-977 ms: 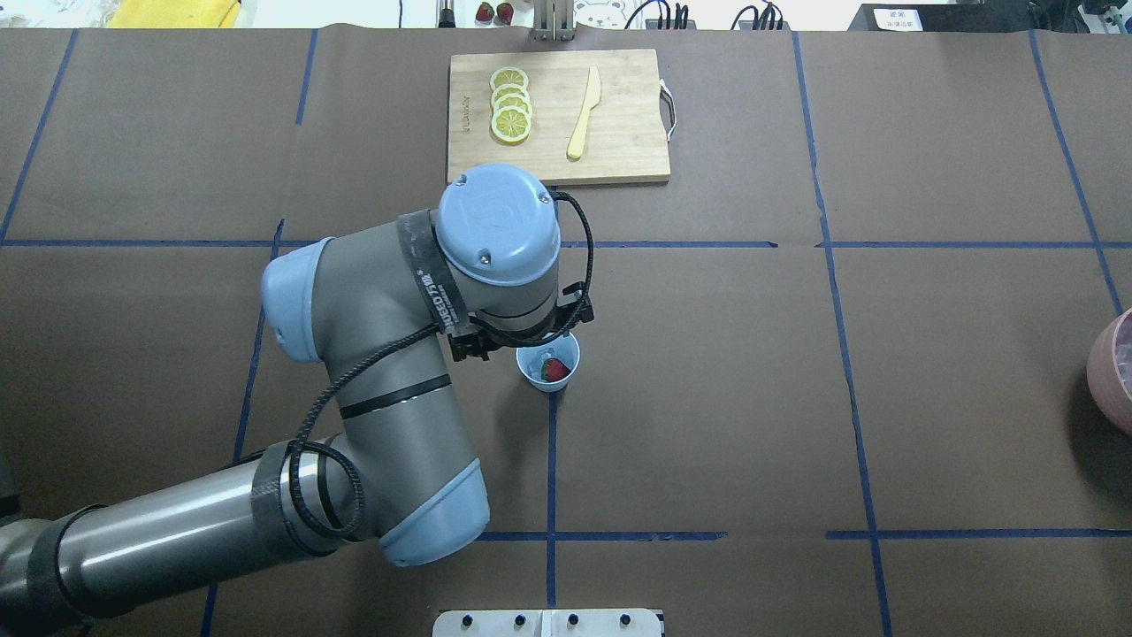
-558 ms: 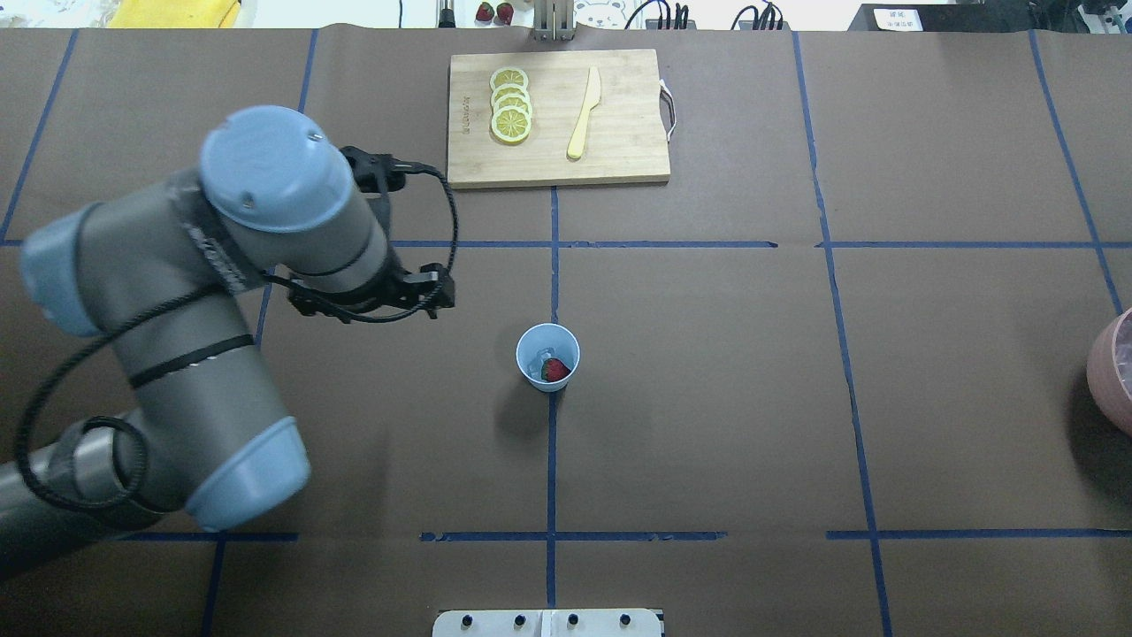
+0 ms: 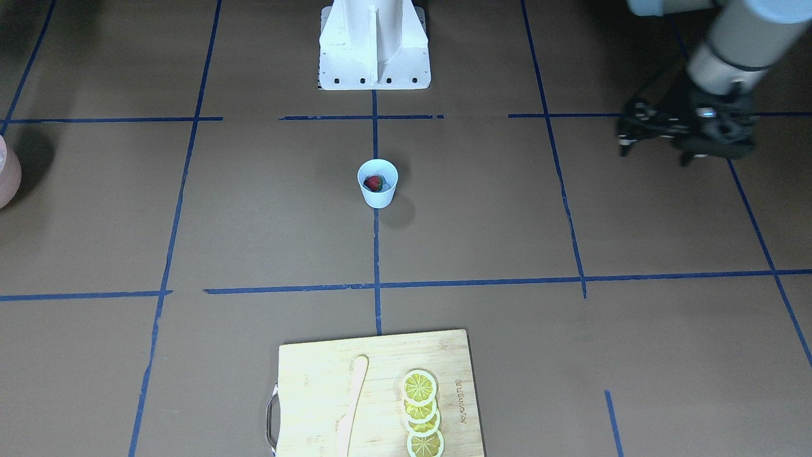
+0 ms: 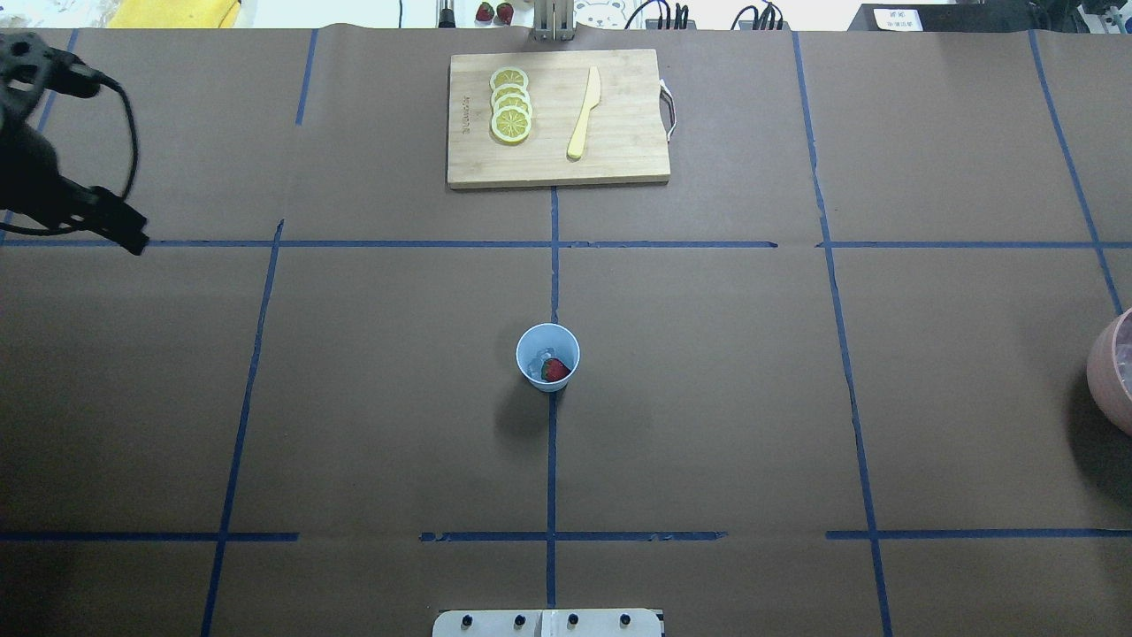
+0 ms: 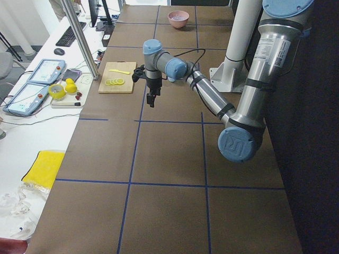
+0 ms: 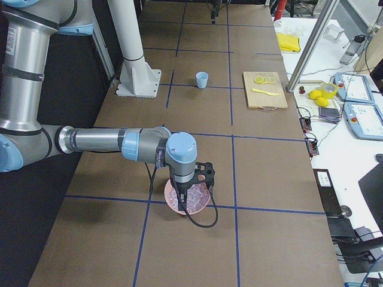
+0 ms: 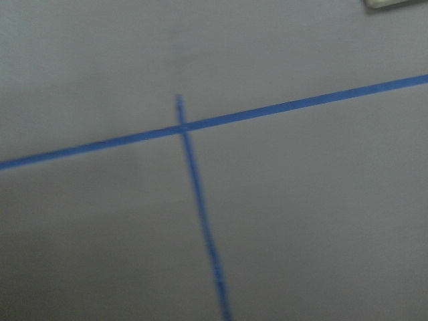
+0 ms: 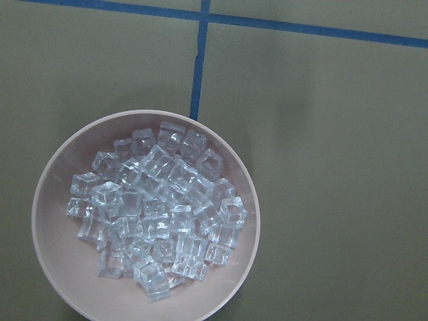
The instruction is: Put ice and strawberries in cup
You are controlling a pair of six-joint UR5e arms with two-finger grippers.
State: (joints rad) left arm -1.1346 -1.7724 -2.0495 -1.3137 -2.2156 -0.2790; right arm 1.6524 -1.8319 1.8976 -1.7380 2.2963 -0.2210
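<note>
The left arm [image 5: 204, 92] has swung off from above the cup to the table's left edge. The left gripper [image 3: 656, 151] shows no load, but its jaws are too dark to read. The right gripper [image 6: 187, 192], grip unreadable, hovers over the pink bowl [image 8: 57, 267]. The cup [image 3: 379, 197] stands mid-table with the strawberry [image 4: 554, 370] beside ice [image 4: 537, 361], so both ingredients seem delivered. The right wrist view best shows the bowl's cubes [image 8: 157, 214].

Matt brown paper covers the table [image 4: 707, 398], lined with blue tape [image 4: 551, 442]. The board [image 4: 619, 88] is pale wood; the ice [image 8: 154, 207] glossy and clear; the cup [image 3: 379, 197] smooth plastic.
</note>
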